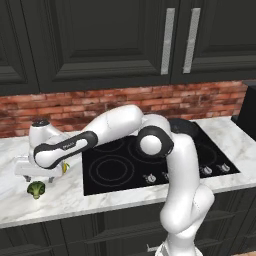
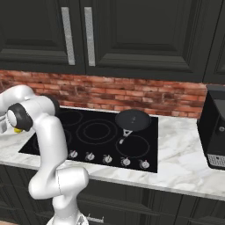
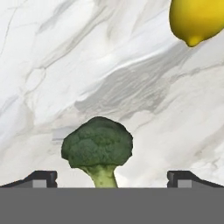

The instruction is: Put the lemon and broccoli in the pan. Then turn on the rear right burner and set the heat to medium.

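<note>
I have the hand (image 3: 112, 177) spread wide and empty above the broccoli (image 3: 98, 147), the lemon (image 3: 197, 19) near it on the marble surface (image 3: 87, 65). The pan (image 2: 132, 119) (rear right burner) is empty; nothing is done yet.

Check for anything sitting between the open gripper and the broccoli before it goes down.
Nothing visible does. In the hand view the broccoli lies on bare marble counter between the two fingertips of the open gripper. The lemon sits off to one side, apart from the broccoli.
</note>
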Robot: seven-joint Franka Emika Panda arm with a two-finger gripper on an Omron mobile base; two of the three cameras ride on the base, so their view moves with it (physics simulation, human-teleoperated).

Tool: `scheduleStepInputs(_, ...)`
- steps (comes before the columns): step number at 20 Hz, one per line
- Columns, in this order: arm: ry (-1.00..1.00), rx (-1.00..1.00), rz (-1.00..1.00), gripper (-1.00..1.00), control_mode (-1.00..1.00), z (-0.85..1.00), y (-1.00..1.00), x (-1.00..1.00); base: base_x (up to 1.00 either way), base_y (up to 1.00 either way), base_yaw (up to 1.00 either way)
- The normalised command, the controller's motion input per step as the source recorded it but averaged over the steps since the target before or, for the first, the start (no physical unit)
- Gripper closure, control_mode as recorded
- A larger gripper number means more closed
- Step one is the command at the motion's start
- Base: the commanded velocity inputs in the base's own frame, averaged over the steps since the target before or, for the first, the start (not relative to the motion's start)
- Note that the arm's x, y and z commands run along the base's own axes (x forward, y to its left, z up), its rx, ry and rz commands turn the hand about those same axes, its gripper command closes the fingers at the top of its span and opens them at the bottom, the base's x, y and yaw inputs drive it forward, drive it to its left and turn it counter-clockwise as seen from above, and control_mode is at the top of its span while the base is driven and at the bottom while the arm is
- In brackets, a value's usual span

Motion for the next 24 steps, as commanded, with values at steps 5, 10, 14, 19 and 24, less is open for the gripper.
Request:
scheduleStepInputs(5,0.00,0.00,0.00,-1.00,-1.00,0.00,0.24,0.06,0.00,0.00,0.00)
scheduleStepInputs(10,0.00,0.00,0.00,-1.00,-1.00,0.00,0.14,0.01,0.00,0.00,0.00)
scheduleStepInputs(14,0.00,0.00,0.00,-1.00,-1.00,-0.04,-0.01,0.00,0.00,0.00,0.00)
scheduleStepInputs(19,0.00,0.00,0.00,-1.00,-1.00,-0.14,-0.03,0.00,0.00,0.00,0.00)
scheduleStepInputs(24,0.00,0.00,0.00,-1.00,-1.00,-0.25,-0.01,0.00,0.00,0.00,0.00)
